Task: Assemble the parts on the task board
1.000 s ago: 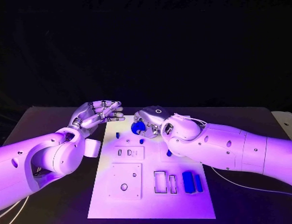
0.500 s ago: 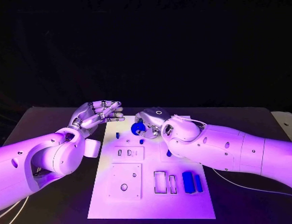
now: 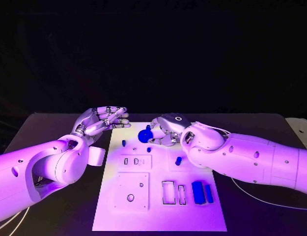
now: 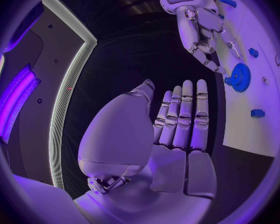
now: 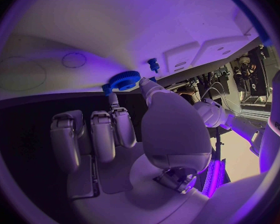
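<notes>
Near the top of the white task board [image 3: 160, 206], middle of the frame, the right hand [image 3: 169, 129] touched the blue gear [image 3: 145, 134] with its fingertips; whether it gripped it, I couldn't tell. The left hand [image 3: 100, 120] hovered left of the board, fingers curled, holding nothing.

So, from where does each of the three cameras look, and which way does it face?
Head view: from the robot's head, down at the board; both arms enter, left hand beside the board, right hand at the blue gear.
Left wrist view: behind the left hand, facing the board's edge; own palm and fingers show.
Right wrist view: behind the right hand, facing the board; own fingers reach the gear.
Shared: all three show the gear; the left wrist view also shows the right hand.
</notes>
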`<state>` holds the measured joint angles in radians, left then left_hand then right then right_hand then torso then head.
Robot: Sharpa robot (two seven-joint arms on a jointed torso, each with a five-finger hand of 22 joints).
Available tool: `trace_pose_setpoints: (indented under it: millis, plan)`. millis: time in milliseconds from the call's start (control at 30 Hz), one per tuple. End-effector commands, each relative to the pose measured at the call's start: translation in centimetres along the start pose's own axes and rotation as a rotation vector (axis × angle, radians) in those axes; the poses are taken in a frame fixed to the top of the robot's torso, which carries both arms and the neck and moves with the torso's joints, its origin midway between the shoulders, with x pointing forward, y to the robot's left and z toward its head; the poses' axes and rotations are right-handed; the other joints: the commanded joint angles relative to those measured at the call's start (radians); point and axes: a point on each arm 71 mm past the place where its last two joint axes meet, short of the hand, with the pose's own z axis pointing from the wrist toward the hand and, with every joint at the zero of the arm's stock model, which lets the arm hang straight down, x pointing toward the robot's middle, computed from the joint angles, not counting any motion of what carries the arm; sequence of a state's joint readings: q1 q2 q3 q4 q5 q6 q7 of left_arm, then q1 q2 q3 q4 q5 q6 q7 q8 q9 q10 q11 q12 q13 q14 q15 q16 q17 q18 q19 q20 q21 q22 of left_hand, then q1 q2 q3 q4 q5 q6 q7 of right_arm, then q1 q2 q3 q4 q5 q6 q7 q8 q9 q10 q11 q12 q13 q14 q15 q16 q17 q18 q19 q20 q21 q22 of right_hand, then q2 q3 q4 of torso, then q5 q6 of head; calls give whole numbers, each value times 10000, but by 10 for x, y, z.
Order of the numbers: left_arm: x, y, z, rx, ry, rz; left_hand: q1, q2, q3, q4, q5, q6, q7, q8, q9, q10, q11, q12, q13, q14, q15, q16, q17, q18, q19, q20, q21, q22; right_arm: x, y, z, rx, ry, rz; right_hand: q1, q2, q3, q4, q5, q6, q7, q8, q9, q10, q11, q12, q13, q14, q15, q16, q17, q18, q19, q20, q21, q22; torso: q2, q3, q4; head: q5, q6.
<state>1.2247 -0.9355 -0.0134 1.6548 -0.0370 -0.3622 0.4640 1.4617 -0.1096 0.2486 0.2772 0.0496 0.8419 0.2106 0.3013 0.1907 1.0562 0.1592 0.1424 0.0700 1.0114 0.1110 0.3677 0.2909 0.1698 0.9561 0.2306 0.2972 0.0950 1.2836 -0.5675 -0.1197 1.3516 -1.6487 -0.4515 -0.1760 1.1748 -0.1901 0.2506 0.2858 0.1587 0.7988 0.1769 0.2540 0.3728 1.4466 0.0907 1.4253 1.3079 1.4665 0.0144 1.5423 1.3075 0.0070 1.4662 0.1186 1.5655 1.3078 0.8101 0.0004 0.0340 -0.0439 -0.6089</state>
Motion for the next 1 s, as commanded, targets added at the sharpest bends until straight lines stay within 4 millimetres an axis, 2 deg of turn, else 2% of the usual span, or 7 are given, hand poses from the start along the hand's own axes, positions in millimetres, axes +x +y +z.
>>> trace_pose_setpoints:
  millis: [33,233,367,467,567,767,1000]
  plan:
    - [1,-1,0,72,116,-72,-39,-4,49,9,9,-9,68,-34,10,61,20,-28,-3,-37,41,-30,9,141,56,4,-42,-7,-20,-7,-11,-151,-1264,916,152,24,-100,19,-19,49,-12,-48,-6,63,9,52,1208,869,45,37,1829,-70,1046,74,53,2630,-12,6,-44,6,52]
    - [-2,-2,-1,67,69,-48,-39,-4,49,9,9,-9,68,-34,10,61,20,-28,-3,-37,41,-30,9,141,56,4,-42,-7,-52,-42,-46,402,-1300,2233,845,273,250,-186,245,337,-84,-24,37,131,-59,118,1277,868,-10,39,1830,-70,1046,32,53,2630,-62,26,-185,-26,120]
    - [-2,-2,-1,64,74,-51,-46,-5,51,13,9,-13,71,-39,11,60,23,-42,-3,-40,43,-32,20,141,58,5,-47,-13,-62,-70,-69,909,-785,2898,1215,234,519,-424,173,500,-118,-29,48,180,-96,162,1323,874,-42,48,1857,-70,1046,0,53,2630,-100,41,-269,-28,117]
    - [-1,-2,-1,60,89,-58,-46,-5,51,13,9,-13,71,-39,11,60,23,-42,-3,-40,43,-32,20,141,58,5,-47,-13,-66,-94,-89,1310,-389,3295,1422,169,670,-588,155,607,-135,-39,49,197,-115,176,1339,875,-60,50,1863,-70,1046,-18,53,2630,-113,76,-311,-59,139]
    - [-1,-2,-1,59,111,-69,-46,-6,52,13,9,-12,69,-40,11,63,22,-45,-3,-41,43,-33,24,142,59,5,-48,-14,-64,-107,-100,1485,-184,3436,1574,112,776,-710,158,666,-141,-60,43,191,-123,166,1332,876,-68,52,1871,-70,1046,-28,53,2630,-125,99,-349,-81,119]
    - [1,-1,0,60,173,-101,-45,-8,54,11,9,-11,67,-40,12,66,21,-47,-3,-42,43,-34,27,142,59,5,-50,-16,-56,-129,-118,1820,144,3518,1848,9,985,-945,161,695,-125,-155,6,196,-117,168,1339,880,-70,58,1893,-70,1046,-35,53,2630,-117,130,-371,-185,126]
    - [3,-1,0,66,232,-131,-40,-12,55,7,9,-9,64,-41,13,69,20,-50,-2,-43,43,-34,31,142,60,5,-51,-18,-41,-136,-123,1861,501,3225,1972,-155,1125,-1133,115,388,-63,-428,-90,126,-61,93,1272,878,-23,57,1892,-70,1046,-4,53,2630,-109,116,-341,-274,119]
